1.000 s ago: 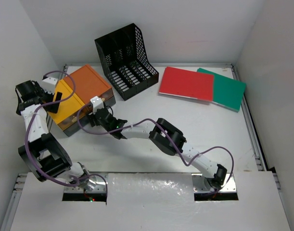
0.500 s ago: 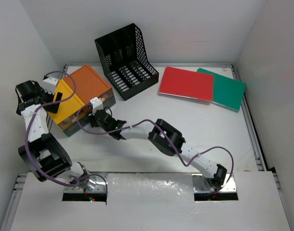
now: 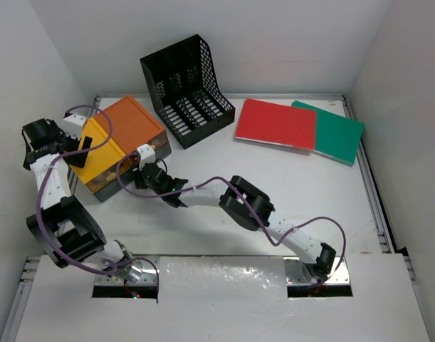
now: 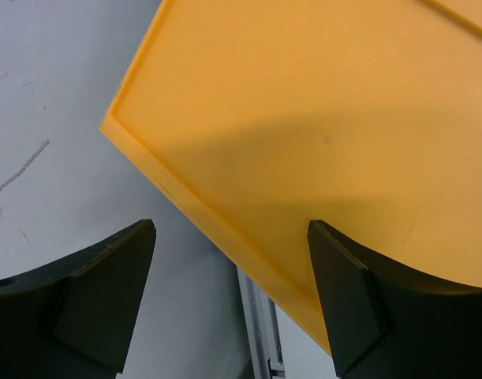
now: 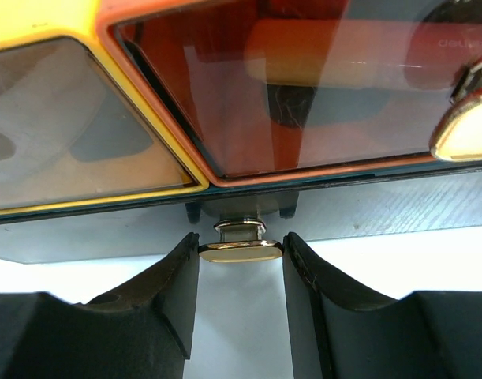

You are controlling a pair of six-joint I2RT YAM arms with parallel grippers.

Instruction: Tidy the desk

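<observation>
With the right gripper (image 5: 241, 264) pinched on the drawer knob (image 5: 241, 249) of the box (image 3: 121, 135), at the left of the desk (image 3: 274, 178) beside the rack (image 3: 189, 85), pull straight out along the drawer's line, slow and level, to avoid slipping off so small a knob. Leave the left gripper (image 4: 230, 237), jaws apart at the box's yellow edge, ready to brace the box against sliding.

— What does your desk look like?
— Your desk (image 3: 310, 189) is a large, flat, white rectangular top with silver-railed edges. It lies level and spans most of the overhead view.
</observation>
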